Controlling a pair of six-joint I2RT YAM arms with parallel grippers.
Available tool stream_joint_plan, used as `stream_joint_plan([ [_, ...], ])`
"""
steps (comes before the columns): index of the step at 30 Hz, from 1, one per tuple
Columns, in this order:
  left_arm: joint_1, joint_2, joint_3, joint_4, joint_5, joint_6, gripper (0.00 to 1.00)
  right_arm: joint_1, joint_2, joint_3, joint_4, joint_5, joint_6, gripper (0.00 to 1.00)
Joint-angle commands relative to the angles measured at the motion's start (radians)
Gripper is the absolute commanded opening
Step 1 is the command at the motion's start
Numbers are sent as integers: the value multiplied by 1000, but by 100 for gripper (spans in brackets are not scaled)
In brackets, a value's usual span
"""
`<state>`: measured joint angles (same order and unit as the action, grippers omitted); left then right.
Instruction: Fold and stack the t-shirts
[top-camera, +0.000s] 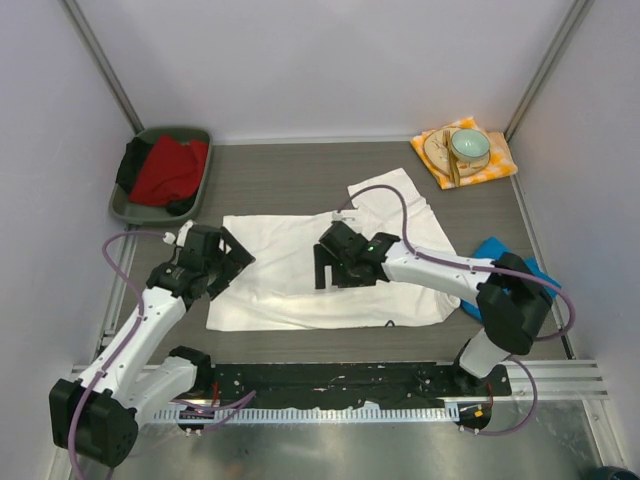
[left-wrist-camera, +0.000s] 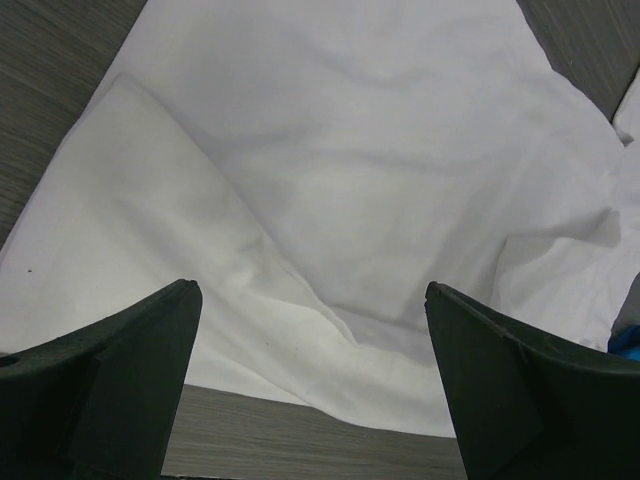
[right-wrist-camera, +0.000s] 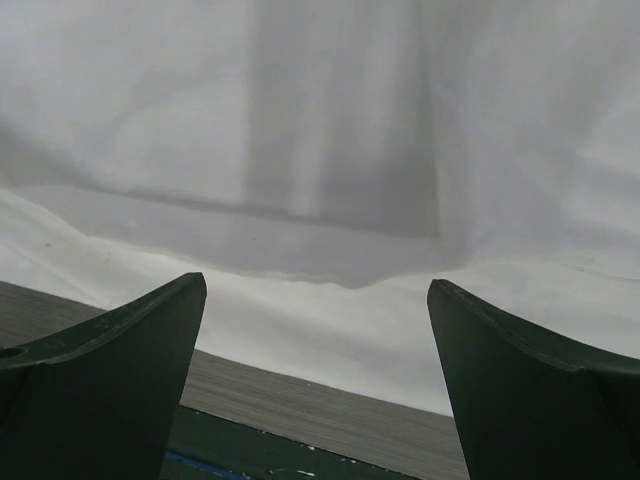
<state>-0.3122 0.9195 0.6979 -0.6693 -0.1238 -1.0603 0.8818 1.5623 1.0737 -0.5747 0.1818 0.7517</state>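
Top view: a white cloth t-shirt (top-camera: 280, 290) is lying spread out, mostly flat, in the middle of the grey wood-grain table (top-camera: 280, 180). One rumpled part is reaching toward the far right. No print is showing on the upturned side.

The left gripper (top-camera: 238, 262) is hanging over the shirt's left edge. In the left wrist view the gripper (left-wrist-camera: 310, 290) is standing wide apart with nothing between its dark fingers (left-wrist-camera: 130, 380). Below it the white shirt (left-wrist-camera: 350, 150) is showing a diagonal fold line and soft creases, with bare table (left-wrist-camera: 60, 60) at the upper left corner.

The right gripper (top-camera: 325, 268) is hovering above the middle of the shirt. In the right wrist view this gripper (right-wrist-camera: 315, 283) is also spread wide and gripping nothing. The shirt (right-wrist-camera: 330, 120) is filling most of that view, and a strip of table (right-wrist-camera: 300, 405) is showing beneath it. Neither gripper is touching the cloth.

A bright blue cloth shirt (top-camera: 490, 248) is lying at the right side of the table, just beside the white one and partly hidden behind the right arm.

At the far left corner a dark green tray (top-camera: 175, 130) is holding a red cloth (top-camera: 170, 170). At the far right corner an orange-and-white checked napkin (top-camera: 500, 165) is carrying a pale teal bowl (top-camera: 469, 146).
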Motion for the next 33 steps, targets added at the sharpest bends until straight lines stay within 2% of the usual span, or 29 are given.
stream_joint_plan([
  [1,-4,28,71,37,-37,33,100,83,65,115,10,-94,-49,100],
  [5,-4,32,83,43,-42,36,100,137,97,179,-25,-91,-52,100],
  [14,-4,36,66,57,-31,33,100,207,97,178,-83,-81,-41,100],
  [33,12,33,68,51,-56,59,100,195,248,157,-13,27,-51,100],
])
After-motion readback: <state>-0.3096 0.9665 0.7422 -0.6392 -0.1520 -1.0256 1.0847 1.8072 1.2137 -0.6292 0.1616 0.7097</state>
